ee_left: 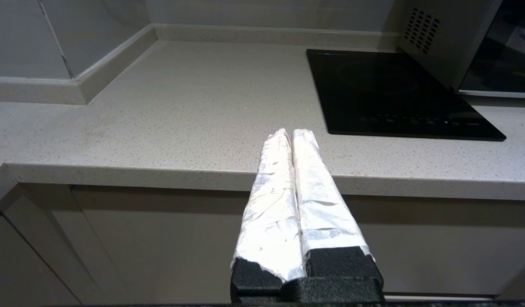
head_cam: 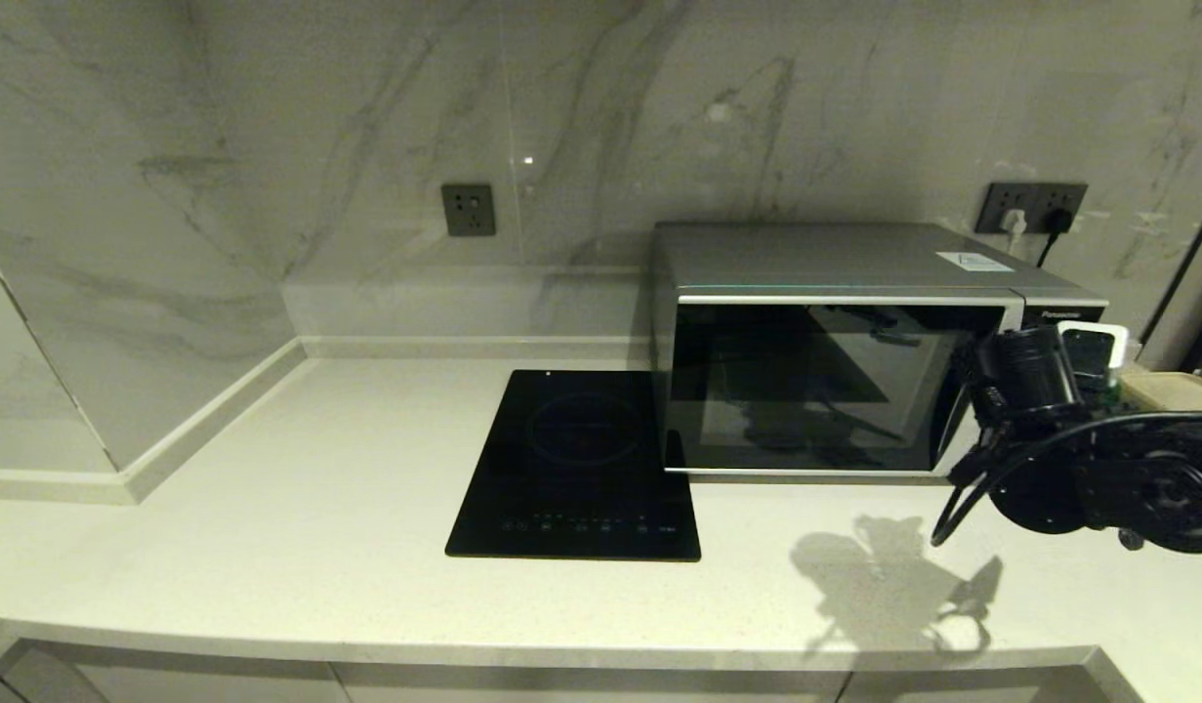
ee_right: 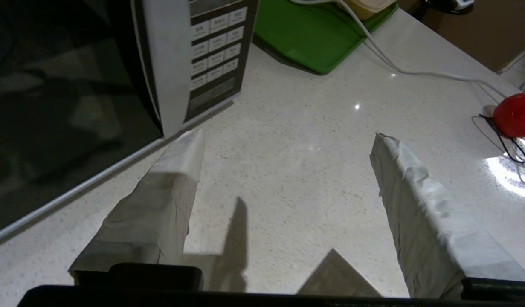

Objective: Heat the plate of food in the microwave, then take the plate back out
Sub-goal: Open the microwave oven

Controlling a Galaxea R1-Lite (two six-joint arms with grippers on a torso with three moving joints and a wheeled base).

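Speckled pale stone is making up the surface (head_cam: 269,508), matte and slightly grainy, with veined marble-look panels rising behind it. Sitting toward the right is the microwave (head_cam: 835,361), a boxy silver-grey unit with a glossy dark glass door that's closed and a button panel (ee_right: 215,51) of small pale rectangular keys down its right side. Just left of it a flat black glass hob (head_cam: 576,469) is lying flush on the stone. Past the microwave's panel side a green tray (ee_right: 317,38) is resting with a cream container on it, a white cable (ee_right: 398,68) is snaking across, and something shiny and red (ee_right: 514,115) is sitting among black wires. Can't spot the plate of food anywhere.

The right pincer (ee_right: 288,140) is hanging in front of the microwave's right corner, its wrinkly tape-wrapped fingers (ee_right: 168,187) spread wide, gripping nothing. The left pincer (ee_left: 292,134) is parked at the front edge, fingers pressed together, empty
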